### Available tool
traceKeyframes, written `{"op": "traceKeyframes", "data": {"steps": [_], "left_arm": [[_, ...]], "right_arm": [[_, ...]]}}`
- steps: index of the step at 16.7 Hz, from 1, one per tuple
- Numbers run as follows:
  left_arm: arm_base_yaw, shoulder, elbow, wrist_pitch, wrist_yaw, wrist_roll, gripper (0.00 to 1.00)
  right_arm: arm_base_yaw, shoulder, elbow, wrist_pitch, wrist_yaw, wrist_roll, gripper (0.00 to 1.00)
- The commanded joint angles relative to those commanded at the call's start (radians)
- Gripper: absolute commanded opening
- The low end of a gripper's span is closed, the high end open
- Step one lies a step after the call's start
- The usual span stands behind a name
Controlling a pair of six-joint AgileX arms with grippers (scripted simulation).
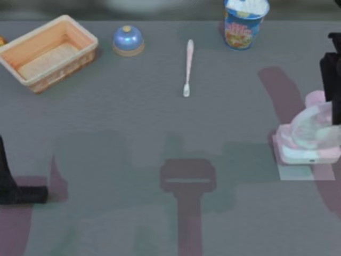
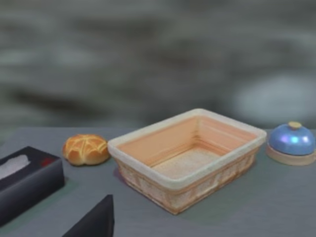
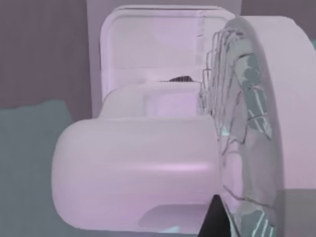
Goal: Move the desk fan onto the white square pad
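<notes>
The desk fan [image 1: 311, 136] is at the table's far right, pinkish white, with its grille head tilted up. Its squarish base is just above the far part of the white square pad [image 1: 306, 172], whose near strip shows bare. My right gripper [image 1: 334, 106] holds the fan by its head at the picture's right edge. The right wrist view is filled by the fan's motor housing [image 3: 148, 163] and grille, with a strip of the pad [image 3: 94, 59] behind. My left gripper [image 1: 37, 194] is parked at the near left, open, one dark finger [image 2: 96, 222] showing.
Along the far edge lie a wicker basket [image 1: 48, 50], a blue service bell [image 1: 128, 40], a pink toothbrush [image 1: 188, 66] and a noodle cup [image 1: 245, 21]. The left wrist view also shows a bread roll [image 2: 85, 149] and a black tissue box [image 2: 24, 177].
</notes>
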Motion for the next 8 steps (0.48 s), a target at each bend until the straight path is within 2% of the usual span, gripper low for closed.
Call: {"op": "traceKeyframes", "data": {"steps": [4,8], "left_arm": [[0.0,0.0,0.0,0.0,0.0,0.0,1.0],[0.0,0.0,0.0,0.0,0.0,0.0,1.0]], "right_arm": [[-0.002,0.006,-0.086,0.09,-0.001,-0.001,0.0],[-0.002,0.006,-0.09,0.094,-0.001,-0.001,0.0]]}}
